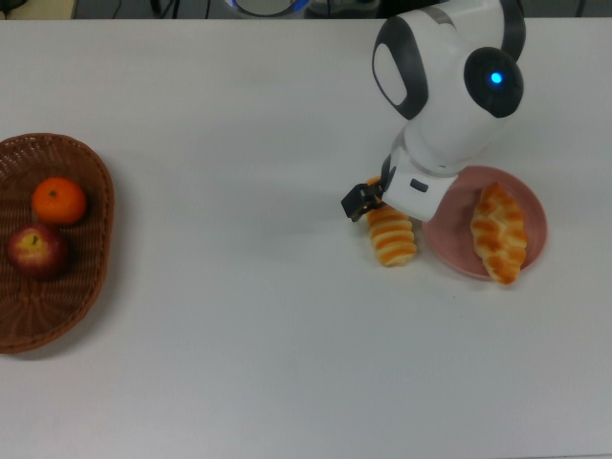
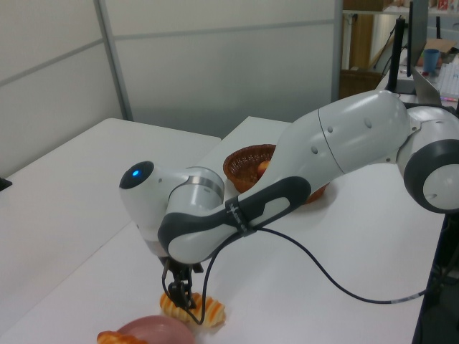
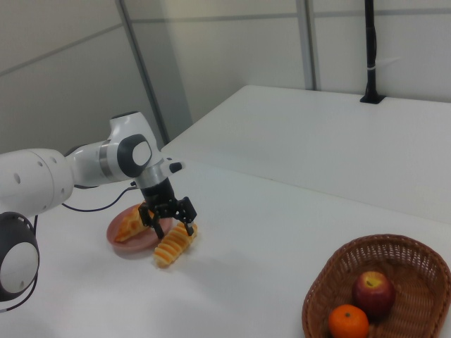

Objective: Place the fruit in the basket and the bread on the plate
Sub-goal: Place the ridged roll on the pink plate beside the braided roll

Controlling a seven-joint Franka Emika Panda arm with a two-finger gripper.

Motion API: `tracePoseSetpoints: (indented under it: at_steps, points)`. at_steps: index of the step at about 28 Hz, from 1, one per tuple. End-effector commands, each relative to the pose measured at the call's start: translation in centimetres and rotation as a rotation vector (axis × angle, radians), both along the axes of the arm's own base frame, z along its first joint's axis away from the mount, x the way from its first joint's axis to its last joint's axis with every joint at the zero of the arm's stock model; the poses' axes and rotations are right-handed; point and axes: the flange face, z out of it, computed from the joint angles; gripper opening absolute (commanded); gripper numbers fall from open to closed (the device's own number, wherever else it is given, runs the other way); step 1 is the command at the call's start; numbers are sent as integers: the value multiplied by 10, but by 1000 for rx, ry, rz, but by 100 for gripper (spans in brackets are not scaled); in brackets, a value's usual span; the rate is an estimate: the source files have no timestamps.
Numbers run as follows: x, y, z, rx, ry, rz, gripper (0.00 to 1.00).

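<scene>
Now you have the white table (image 1: 239,363) spread under everything, with the white Franka arm (image 2: 337,143) reaching across it toward the bread. At the top view's left edge sits the large oval brown wicker basket (image 1: 81,296), and inside it you can see the dark red apple (image 1: 36,251) and the bright orange tangerine (image 1: 59,202) lying near each other. Well apart from it, toward the top view's right, the round pink plate (image 1: 532,212) carries the braided golden-brown pastry (image 1: 499,233), while the straight ridged golden-brown roll (image 1: 392,239) lies on the bare table just beside the plate's rim, on the top view's left of it. Your black two-finger gripper (image 3: 167,213) is over the roll's far end as the top view shows it, near the plate; in the right view its fingers (image 3: 187,208) stand spread apart, still above that end of the roll, not closed on it.
</scene>
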Motion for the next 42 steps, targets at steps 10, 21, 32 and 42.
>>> tracePoseSetpoints:
  at_steps: [10, 21, 32, 42]
  points:
    - [-19, 38, -37, -41, 15, 28, 29]
    - [-13, 33, -19, -25, -20, -44, 0]
    - [-12, 42, 47, 42, -105, -59, 0]
    - [-25, 84, 48, 70, -144, 5, 0]
